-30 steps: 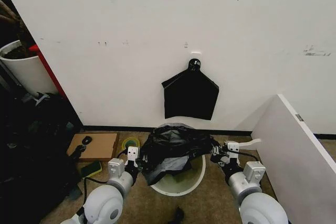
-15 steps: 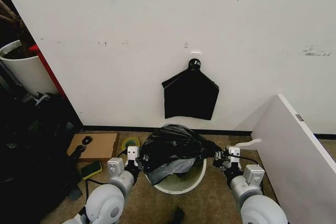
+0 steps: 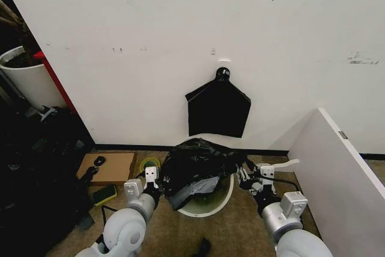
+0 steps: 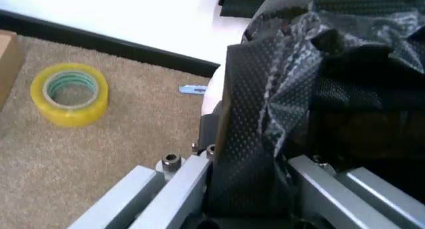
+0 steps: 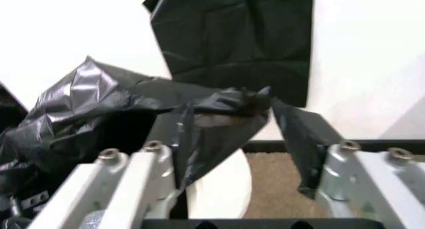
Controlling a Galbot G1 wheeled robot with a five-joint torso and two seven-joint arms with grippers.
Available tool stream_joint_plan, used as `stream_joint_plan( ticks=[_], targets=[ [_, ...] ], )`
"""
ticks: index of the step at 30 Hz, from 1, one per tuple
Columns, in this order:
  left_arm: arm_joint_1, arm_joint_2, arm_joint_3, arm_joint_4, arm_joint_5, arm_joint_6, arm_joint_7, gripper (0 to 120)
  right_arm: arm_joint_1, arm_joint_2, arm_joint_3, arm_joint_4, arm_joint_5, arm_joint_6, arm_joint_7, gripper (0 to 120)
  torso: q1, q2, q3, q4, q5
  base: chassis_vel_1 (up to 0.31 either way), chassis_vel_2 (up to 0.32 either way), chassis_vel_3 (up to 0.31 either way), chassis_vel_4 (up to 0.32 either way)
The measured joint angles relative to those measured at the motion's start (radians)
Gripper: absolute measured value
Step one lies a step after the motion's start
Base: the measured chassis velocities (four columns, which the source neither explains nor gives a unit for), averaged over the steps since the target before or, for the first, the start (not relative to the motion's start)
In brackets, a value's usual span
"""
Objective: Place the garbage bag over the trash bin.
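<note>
Black bag (image 3: 194, 170) is bunched above the bin (image 3: 207, 206). Left gripper (image 3: 154, 186) clenches its left edge; right gripper (image 3: 245, 177) is opening at the right edge.

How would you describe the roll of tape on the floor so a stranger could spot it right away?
Start at the white wall and look down to the carpet. The tape roll lies flat there, between the brown cardboard piece and the trash bin. Nothing else nearby is a translucent yellow ring.

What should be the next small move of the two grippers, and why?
Probably keep the left shut and move the right clear. The left gripper holds and the right gripper is releasing the garbage bag spread above the trash bin, whose near rim is uncovered.
</note>
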Motion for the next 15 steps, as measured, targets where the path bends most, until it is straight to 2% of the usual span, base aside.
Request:
stream_joint_plan(
  ticks=[1,6,7,10,13,14,15],
  targets=[
    [0.000,0.000,0.000,0.000,0.000,0.000,0.000,0,0.000,0.000,0.000,0.000,0.000,0.000,0.000,46,0.000,0.000,0.000,0.0000,0.0000,0.000,0.000,0.000,0.000],
    [-0.033,-0.037,0.019,0.035,-0.050,-0.055,-0.036,0,-0.059,0.004,0.034,0.077,0.077,-0.012,0.032,69,0.000,0.000,0.000,0.0000,-0.0001,0.000,0.000,0.000,0.000],
    [-0.033,-0.037,0.019,0.035,-0.050,-0.055,-0.036,0,-0.059,0.004,0.034,0.077,0.077,-0.012,0.032,69,0.000,0.000,0.000,0.0000,-0.0001,0.000,0.000,0.000,0.000],
    [-0.057,-0.055,0.031,0.053,-0.070,-0.086,-0.063,0,-0.108,0.013,0.029,0.120,0.201,-0.060,0.040,81,0.000,0.000,0.000,-0.0002,-0.0006,0.000,0.000,0.000,0.000],
    [-0.081,-0.067,0.042,0.069,-0.071,-0.106,-0.084,0,-0.129,0.019,0.019,0.125,0.397,-0.129,0.074,94,0.000,0.000,0.000,-0.0002,0.0000,0.000,0.000,0.000,0.000],
    [-0.081,-0.067,0.042,0.069,-0.071,-0.106,-0.084,0,-0.129,0.019,0.019,0.125,0.397,-0.129,0.074,94,0.000,0.000,0.000,-0.0002,0.0000,0.000,0.000,0.000,0.000],
    [-0.089,-0.070,0.046,0.072,-0.066,-0.110,-0.088,0,-0.130,0.021,0.019,0.125,0.496,-0.167,0.093,97,0.000,0.000,0.000,-0.0001,0.0000,0.000,0.000,0.000,0.000]
  ],
)
